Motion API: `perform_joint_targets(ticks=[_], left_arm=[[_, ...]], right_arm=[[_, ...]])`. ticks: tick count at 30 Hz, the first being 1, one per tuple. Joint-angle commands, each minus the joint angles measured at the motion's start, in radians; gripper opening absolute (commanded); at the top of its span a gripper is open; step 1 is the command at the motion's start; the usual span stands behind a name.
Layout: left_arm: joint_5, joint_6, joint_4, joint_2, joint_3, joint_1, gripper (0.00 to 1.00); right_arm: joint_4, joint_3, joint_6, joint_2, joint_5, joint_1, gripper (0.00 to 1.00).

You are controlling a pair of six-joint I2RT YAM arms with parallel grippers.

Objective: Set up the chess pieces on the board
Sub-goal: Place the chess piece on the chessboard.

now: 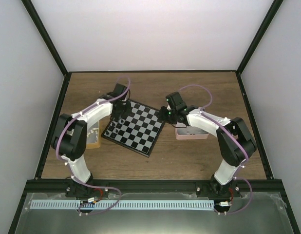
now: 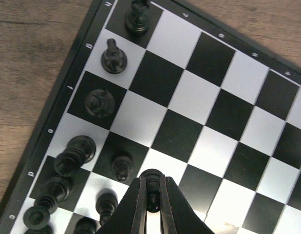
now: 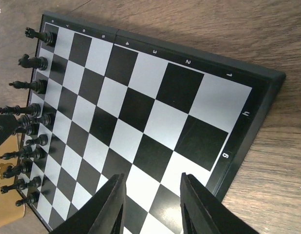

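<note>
Black piece (image 2: 152,195) pinched between the left gripper (image 2: 151,183) fingers (image 2: 136,209), which are closed tight on it with no gap either side. It hangs over a pale square of the board (image 2: 199,112). The other black pieces (image 2: 99,102) stand up and to the left of those fingers, along the board's left rim, with a denser cluster just left of the fingertips.

Right gripper (image 3: 153,178): fingers (image 3: 111,209) parted to a moderate gap, nothing between them and touching nothing. Below and between them I see the board's near squares, and its corner sits off to their right.

Only the right wrist view shows the black row side-on, far up-left of its fingers, upright on the far rim, plus the corner of a tan tray (image 3: 7,195) beyond that edge. Only the left wrist view shows the grip itself. In the top view I can't make it out, the left gripper just sits dark over the board's far-left corner.

The top view adds a pink tray (image 1: 192,132) under the right arm, beside the board. The table (image 1: 199,87) is brown wood grain, with the board lying at an angle on it. Plain white walls (image 1: 155,34), black frame (image 1: 48,36) struts.
</note>
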State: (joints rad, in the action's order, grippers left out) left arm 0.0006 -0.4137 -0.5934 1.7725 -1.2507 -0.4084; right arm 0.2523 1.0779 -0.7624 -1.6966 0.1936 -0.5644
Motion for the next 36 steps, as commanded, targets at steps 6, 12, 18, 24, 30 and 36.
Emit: perform_joint_targets(ticks=[6, 12, 18, 24, 30, 36], left_arm=[[-0.073, 0.033, -0.037, 0.084, -0.083, -0.002, 0.07], [-0.064, 0.038, -0.025, 0.142, -0.119, 0.0, 0.09], [-0.081, 0.041, -0.025, 0.175, -0.137, 0.002, 0.12], [-0.089, 0.041, -0.023, 0.184, -0.145, 0.002, 0.15], [-0.092, 0.043, -0.013, 0.196, -0.154, 0.002, 0.11], [-0.101, 0.043, -0.013, 0.214, -0.17, 0.002, 0.13]], right_arm=[[0.003, -0.002, 0.01, 0.045, -0.03, -0.004, 0.32], [0.003, 0.0, 0.011, 0.051, -0.033, -0.004, 0.32], [0.003, 0.002, 0.01, 0.051, -0.032, -0.003, 0.32], [0.007, 0.001, 0.01, 0.054, -0.04, -0.004, 0.32], [0.009, 0.001, 0.009, 0.058, -0.044, -0.003, 0.32], [0.011, -0.004, 0.009, 0.059, -0.043, -0.003, 0.32]])
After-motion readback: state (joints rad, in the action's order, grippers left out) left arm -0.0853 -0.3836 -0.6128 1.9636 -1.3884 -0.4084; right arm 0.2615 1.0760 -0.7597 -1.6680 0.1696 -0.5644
